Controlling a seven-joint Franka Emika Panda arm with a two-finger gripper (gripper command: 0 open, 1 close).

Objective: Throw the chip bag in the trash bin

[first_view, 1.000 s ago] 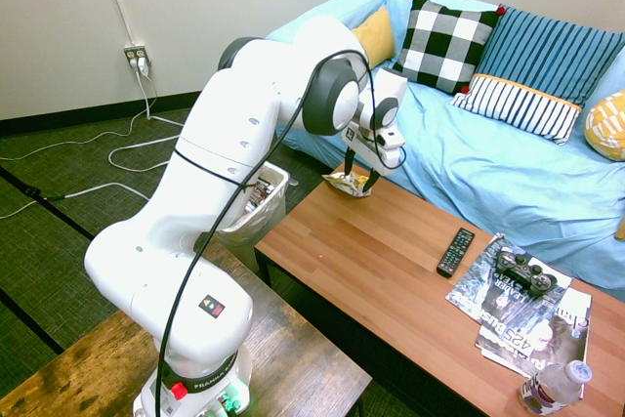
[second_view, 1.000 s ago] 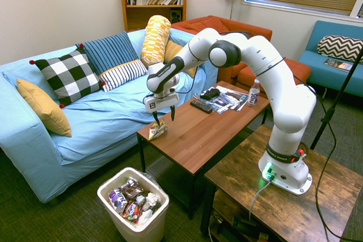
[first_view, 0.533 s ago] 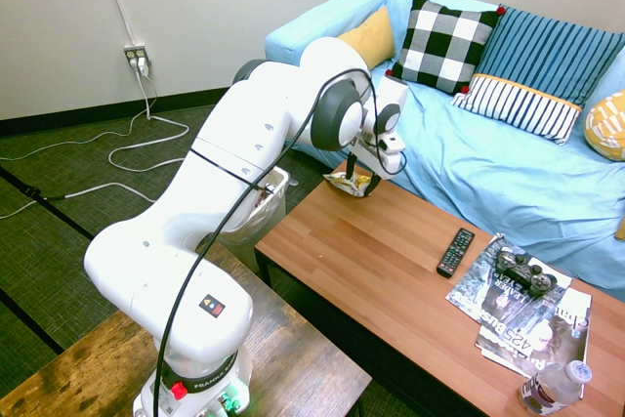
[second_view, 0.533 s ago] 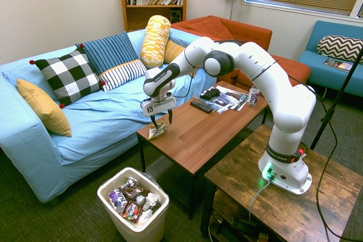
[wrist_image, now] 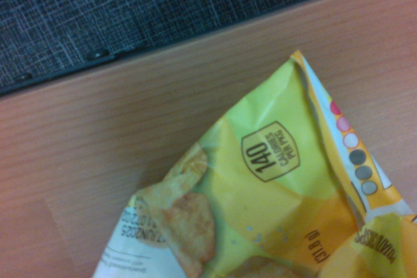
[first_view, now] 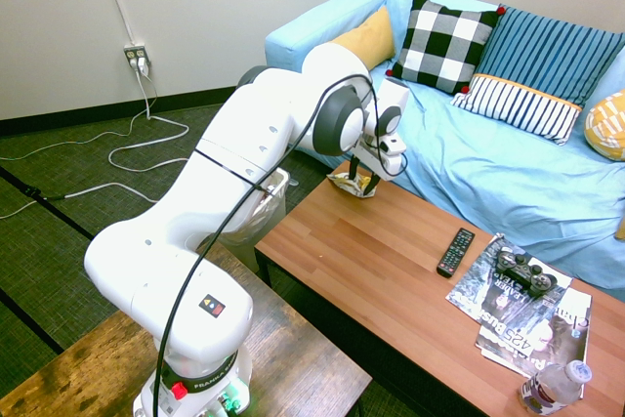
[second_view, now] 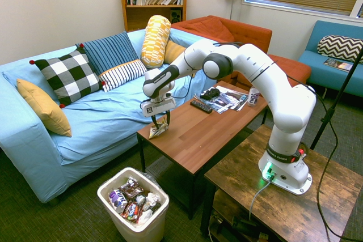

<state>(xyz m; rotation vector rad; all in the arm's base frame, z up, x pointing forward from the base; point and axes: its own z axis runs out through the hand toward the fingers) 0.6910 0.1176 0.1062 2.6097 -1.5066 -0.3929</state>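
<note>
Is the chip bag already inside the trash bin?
No, the chip bag sits on the corner of the wooden table, while the trash bin stands on the floor below.

Bright even room light, wrist view soft

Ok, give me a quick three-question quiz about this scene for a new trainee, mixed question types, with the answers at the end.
1. True or false: the chip bag is already inside the trash bin.
2. Multiple choice: where does the chip bag lie? A) on the sofa B) at the coffee table's corner nearest the bin C) on the magazines
3. Short answer: what sits on top of the magazines in the first exterior view?

Key
1. False. It lies on the table, with the gripper down at it.
2. B
3. A game controller.
</note>
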